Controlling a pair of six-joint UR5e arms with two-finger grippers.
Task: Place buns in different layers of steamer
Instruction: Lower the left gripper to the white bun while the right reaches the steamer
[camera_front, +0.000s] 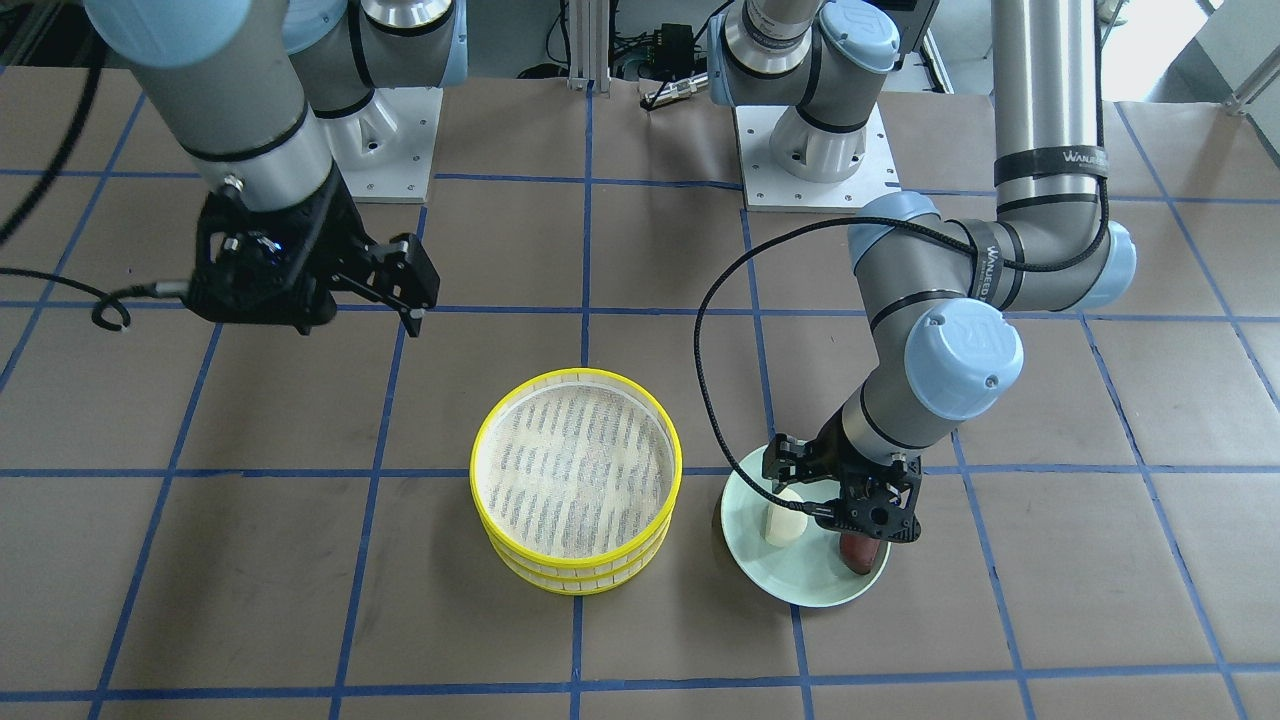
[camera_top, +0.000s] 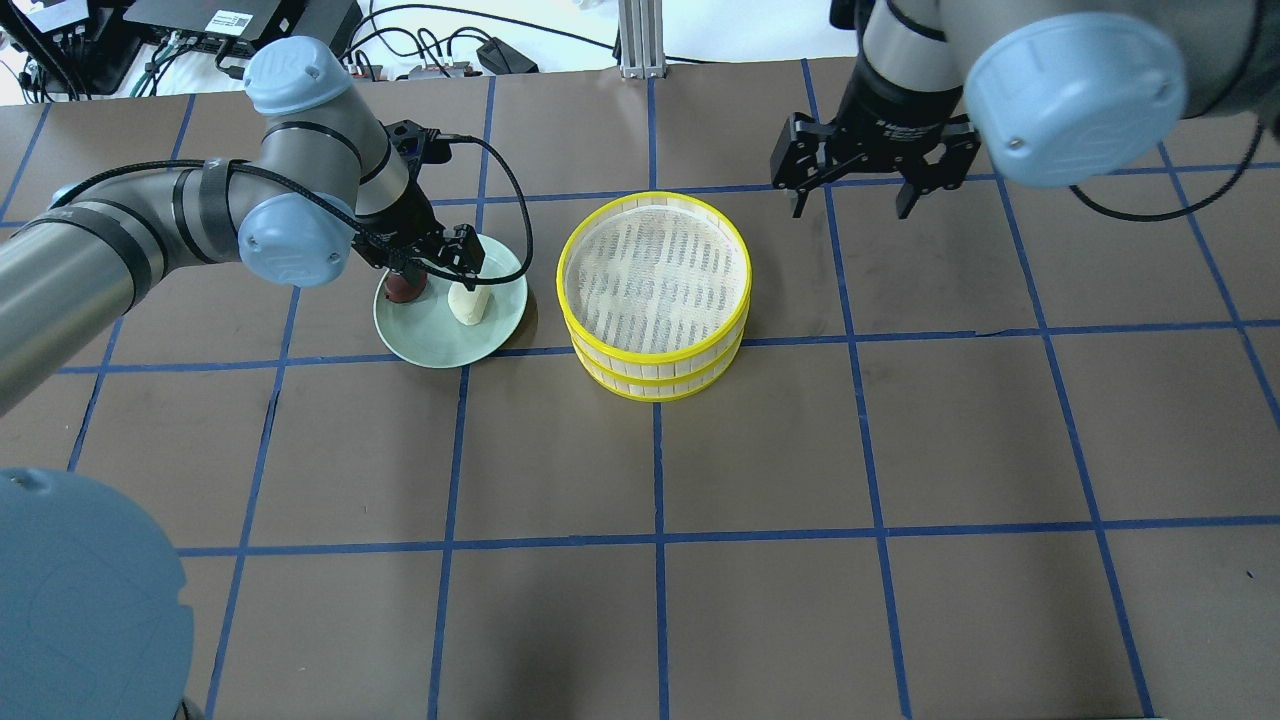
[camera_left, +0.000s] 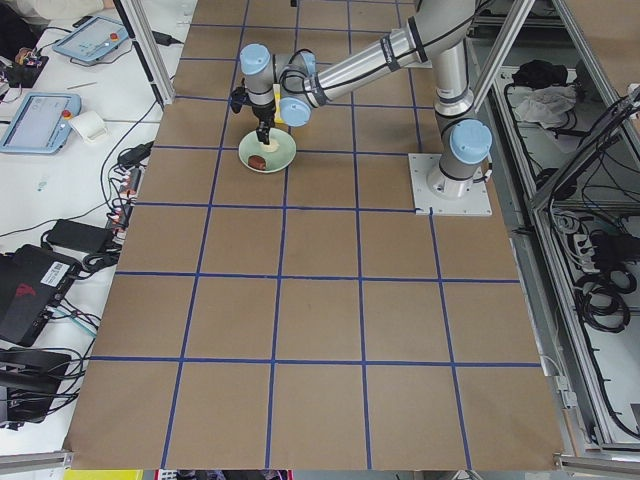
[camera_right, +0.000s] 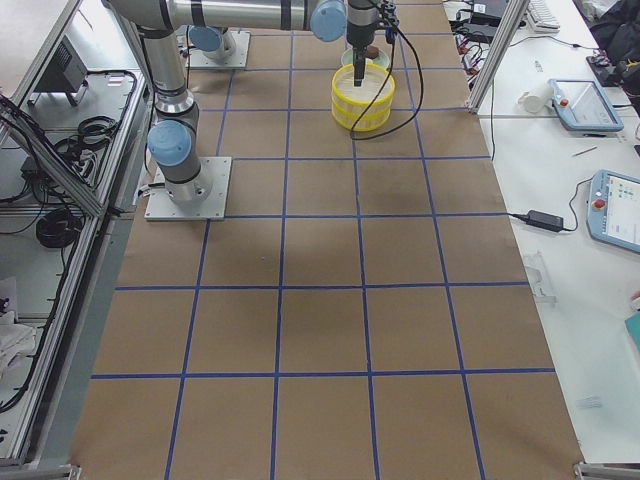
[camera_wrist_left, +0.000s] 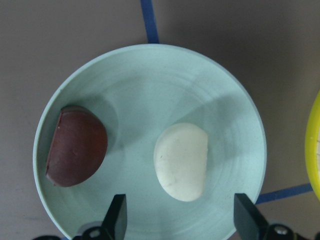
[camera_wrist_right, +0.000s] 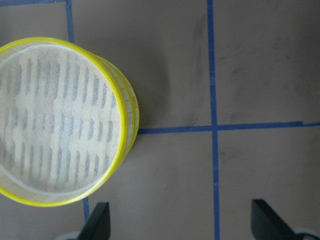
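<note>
While white bun (camera_wrist_left: 181, 161) and brown bun (camera_wrist_left: 76, 146) sit on green plate (camera_wrist_left: 150, 75), nothing placed yet. Steamer (camera_top: 655, 378) stacked just beside, top layer (camera_top: 650, 270) bare. Left gripper (camera_wrist_left: 180, 212) spread wide above white bun, holding nothing — right gripper (camera_top: 850, 208) likewise spread, near steamer. Both placements, likely unstacking too, left.
</note>
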